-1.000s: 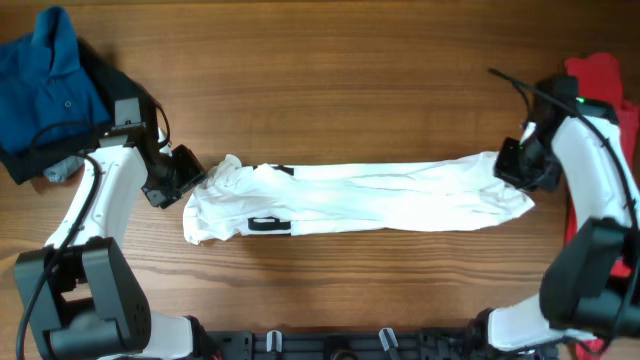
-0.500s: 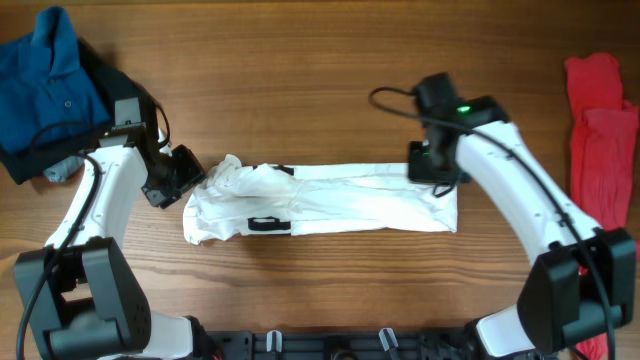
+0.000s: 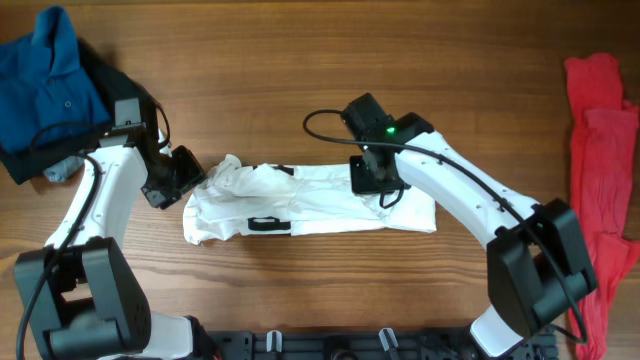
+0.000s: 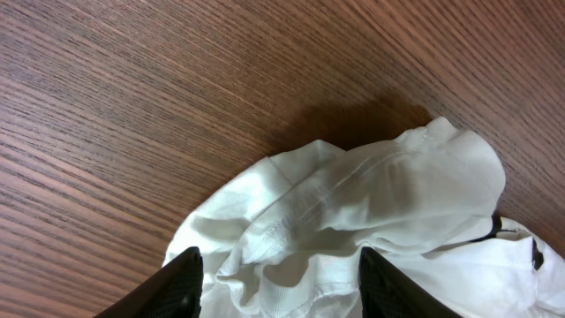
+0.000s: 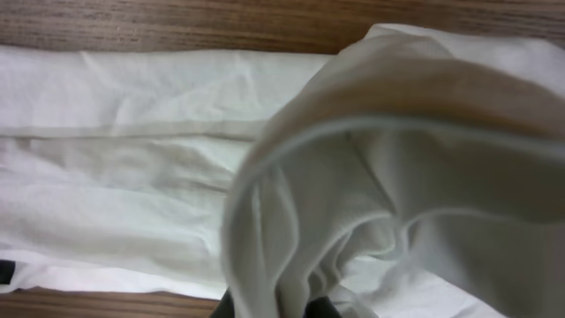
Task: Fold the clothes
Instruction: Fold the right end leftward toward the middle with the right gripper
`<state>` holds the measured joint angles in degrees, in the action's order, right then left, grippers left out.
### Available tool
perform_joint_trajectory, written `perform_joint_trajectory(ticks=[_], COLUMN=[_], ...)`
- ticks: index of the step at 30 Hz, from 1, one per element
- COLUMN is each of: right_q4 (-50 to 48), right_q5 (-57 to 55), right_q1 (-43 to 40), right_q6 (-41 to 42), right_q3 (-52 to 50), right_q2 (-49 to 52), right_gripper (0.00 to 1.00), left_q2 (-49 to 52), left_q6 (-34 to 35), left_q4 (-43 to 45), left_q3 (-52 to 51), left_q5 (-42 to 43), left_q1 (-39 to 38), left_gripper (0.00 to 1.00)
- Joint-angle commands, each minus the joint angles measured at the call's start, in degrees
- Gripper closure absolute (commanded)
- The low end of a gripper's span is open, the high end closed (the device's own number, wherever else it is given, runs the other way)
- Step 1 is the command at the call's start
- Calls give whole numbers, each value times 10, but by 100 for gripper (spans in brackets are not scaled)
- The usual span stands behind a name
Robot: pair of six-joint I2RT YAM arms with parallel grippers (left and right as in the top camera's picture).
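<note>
Right jaws: clenched on the white T-shirt (image 3: 320,205). They bite a raised fold of the cloth. In the right wrist view the fold climbs straight into the jaws in a loose loop, with its hemmed edge curling over the top. Under and ahead of these jaws the flat layers of the shirt lie on the bench (image 3: 330,80).

Left jaws: released, standing apart. In the left wrist view both dark fingertips (image 4: 187,281) show with a gap between them. The shirt's bunched, rounded end lies in that gap and just ahead of it. I cannot tell whether the pads touch the cloth.

The T-shirt lies as a long narrow band between the two pairs of jaws. Its crumpled end is at the left jaws. Its doubled-over part lies under the right jaws and a little beyond them, on the side away from the left jaws. A black printed mark (image 3: 265,224) sits on the band's near edge, closer to the left jaws than to the right.

Other garments: a blue polo (image 3: 45,80) lies over a dark piece (image 3: 112,78), behind the left jaws and apart from them. Red shirts (image 3: 600,160) lie well apart from the right jaws, on the side away from the T-shirt.
</note>
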<state>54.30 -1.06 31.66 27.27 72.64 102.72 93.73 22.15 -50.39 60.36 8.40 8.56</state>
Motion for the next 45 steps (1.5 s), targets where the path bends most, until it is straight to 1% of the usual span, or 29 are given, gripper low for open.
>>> perform_joint_trajectory(ticks=[1, 4, 6, 8, 9, 13, 15, 18, 21, 22, 23, 26, 29, 30, 34, 36, 38, 39, 40, 42, 45], right_q4=[2, 3, 4, 8, 10, 12, 12, 7, 0, -5, -8, -5, 6, 8, 13, 12, 17, 24, 33, 46, 56], right_q5=[12, 41, 100, 163, 163, 61, 22, 4, 11, 31, 55, 95, 114, 91, -52, -93, -109, -118, -127, -140, -141], right_q1=[3, 3, 3, 3, 3, 2, 3, 3, 3, 3, 3, 3, 3, 2, 1, 0, -3, -6, -10, -18, -35], right_q6=[12, -20, -73, -134, -137, -60, -41, -42, -76, -108, -136, -182, -209, -202, -82, -53, -28, -7, 20, 59, 73], right_q3=[8, 8, 8, 8, 9, 9, 9, 9, 9, 9, 9, 9, 9, 9, 8, 8, 8, 8, 8, 8, 9], right_q2=[12, 12, 12, 12, 12, 8, 0, -23, -53, -66, -78, -92, -92, -92, -92, -92, -92, -92, -92, -92, -92], right_gripper=[96, 94, 89, 85, 84, 84, 84, 83, 82, 79, 65, 41, 40, 41, 40, 40, 44, 46, 47, 46, 45], left_q2=[-5, -5, -5, -5, -5, -5, -5, -5, -5, -5, -5, -5, -5, -5, -5, -5, -5, -5, -5, -4, 5], left_q6=[-9, -9, -9, -9, -9, -9, -9, -9, -9, -9, -9, -9, -9, -9, -9, -9, -9, -9, -9, -15, -42], left_q4=[-1, -1, -1, -1, -1, -1, -1, -1, -2, -3, -3, -3, -3, -3, -3, -3, -3, -3, -3, -8, -10], left_q3=[5, 5, 5, 5, 5, 5, 5, 5, 5, 5, 5, 5, 5, 5, 5, 5, 5, 4, 4, 3, 2], left_q5=[-5, -5, -5, -5, -5, -5, -5, -5, -5, -5, -5, -6, -5, -5, -6, -6, -6, -5, -5, -5, -5], left_q1=[-1, -1, -1, -1, -1, -1, -1, -1, -1, -1, -1, -1, -1, -1, -1, -1, -1, -1, -1, -1, -1], left_gripper=[44, 44, 44, 44, 44, 43, 44, 44, 43, 44, 44, 43, 44, 44, 44, 43, 43, 41, 38, 29, 23])
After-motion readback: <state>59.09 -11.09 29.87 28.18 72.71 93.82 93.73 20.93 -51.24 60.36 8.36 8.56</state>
